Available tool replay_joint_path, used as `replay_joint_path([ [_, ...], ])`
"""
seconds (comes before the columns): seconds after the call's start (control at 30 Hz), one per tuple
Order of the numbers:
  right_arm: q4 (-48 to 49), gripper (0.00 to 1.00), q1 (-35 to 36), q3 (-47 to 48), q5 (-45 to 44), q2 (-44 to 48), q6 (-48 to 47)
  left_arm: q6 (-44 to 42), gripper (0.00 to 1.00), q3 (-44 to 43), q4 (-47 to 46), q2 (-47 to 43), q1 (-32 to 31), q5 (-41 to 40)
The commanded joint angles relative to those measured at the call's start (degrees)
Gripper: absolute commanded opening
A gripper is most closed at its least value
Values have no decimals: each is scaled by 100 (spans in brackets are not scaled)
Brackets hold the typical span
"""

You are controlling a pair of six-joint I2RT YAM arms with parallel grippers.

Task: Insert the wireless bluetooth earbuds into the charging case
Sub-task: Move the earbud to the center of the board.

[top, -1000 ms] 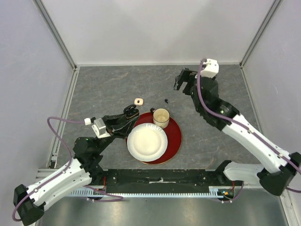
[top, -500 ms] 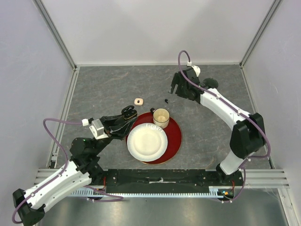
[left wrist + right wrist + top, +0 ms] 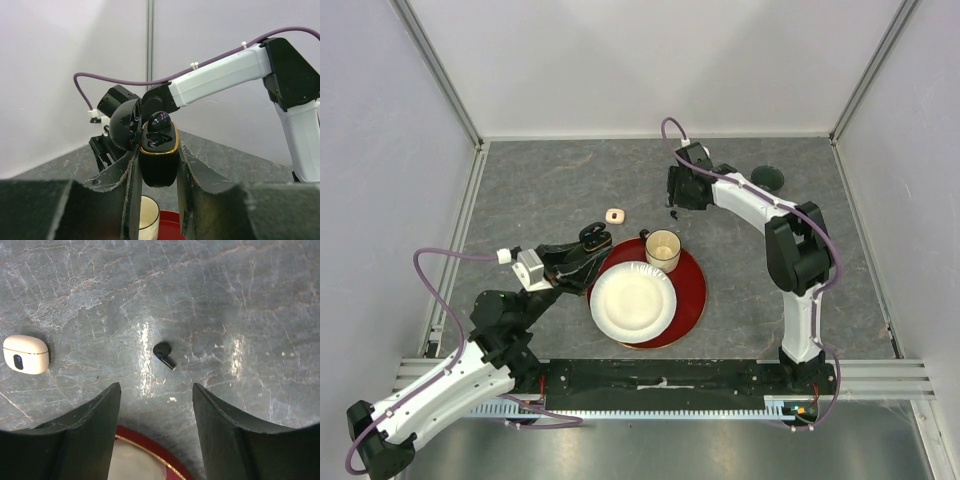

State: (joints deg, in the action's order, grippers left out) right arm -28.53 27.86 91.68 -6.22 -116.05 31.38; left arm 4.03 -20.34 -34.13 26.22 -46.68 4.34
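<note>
- Left hand (image 3: 157,155): clamped tight on 1 black charging case (image 3: 159,172), held upright by its lower body, lid (image 3: 125,125) swung open to one side.
- 1 seated black earbud (image 3: 160,121) sits in the case's gold-rimmed top; the socket beside it cannot be made out.
- Right hand (image 3: 156,387): jaws apart, nothing between them, pointing down at the surface (image 3: 240,300).
- 1 loose black earbud (image 3: 164,355) lies on its side on the surface, in the gap just ahead of the right hand's 2 fingers (image 3: 87,437), touching neither.
- Earbuds counted: 2, both black.
- 1 white charging case (image 3: 26,354), lid shut, flat on the surface, well apart from the loose earbud.
- 1 red tray (image 3: 692,290) carries 1 mug (image 3: 662,248) and 1 white plate (image 3: 633,300).
- 1 dark round thing (image 3: 767,179) near the far right corner; too small to identify.
</note>
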Motion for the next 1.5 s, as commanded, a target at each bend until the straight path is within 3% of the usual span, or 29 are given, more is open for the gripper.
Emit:
replay_joint_path([
  [0.0, -11, 64, -8, 552, 304, -242, -746, 194, 2, -251, -76, 50, 9, -196],
  [0.6, -144, 59, -8, 1001, 226, -1069, -1178, 300, 2, -251, -252, 349, 18, -152],
  [1.47, -152, 40, 9, 931, -2, -1394, -1019, 353, 2, -163, -243, 252, 18, -170],
])
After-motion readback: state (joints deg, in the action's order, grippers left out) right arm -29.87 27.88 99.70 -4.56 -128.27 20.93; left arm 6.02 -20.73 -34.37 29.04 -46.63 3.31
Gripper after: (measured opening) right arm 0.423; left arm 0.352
